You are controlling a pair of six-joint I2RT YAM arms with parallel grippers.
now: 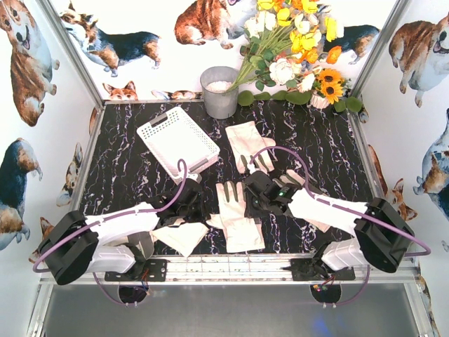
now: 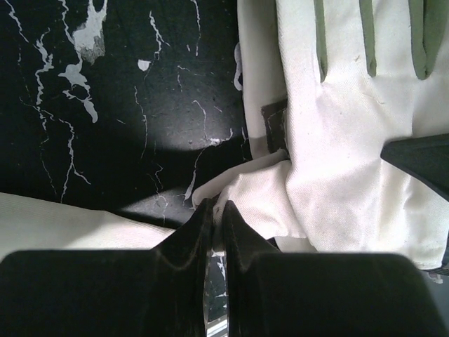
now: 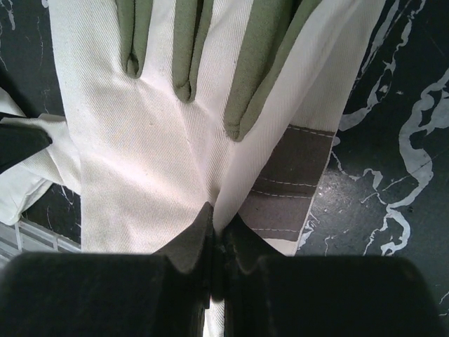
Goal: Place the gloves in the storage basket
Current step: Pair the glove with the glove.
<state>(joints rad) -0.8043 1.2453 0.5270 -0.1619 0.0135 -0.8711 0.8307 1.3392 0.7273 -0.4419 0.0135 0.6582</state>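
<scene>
A cream glove [image 1: 238, 228] with grey-green finger patches lies in the middle near the front edge. My left gripper [image 1: 200, 208] is shut on a fold at its left edge [image 2: 218, 207]. My right gripper [image 1: 247, 200] is shut on a pinch of cloth at its right side [image 3: 219, 223]. In the right wrist view this glove [image 3: 161, 133] lies over another glove's dark grey cuff patch [image 3: 291, 175]. A third glove [image 1: 181, 237] lies flat under the left arm, and a further one [image 1: 249, 144] lies farther back. The white slotted storage basket [image 1: 156, 130] stands at the back left with nothing in it.
A grey metal bucket [image 1: 219, 91] stands at the back edge beside a bunch of artificial flowers [image 1: 295, 49]. Walls with dog prints close in the black marbled table [image 1: 126, 175] on three sides. A metal rail [image 1: 231, 267] runs along the front.
</scene>
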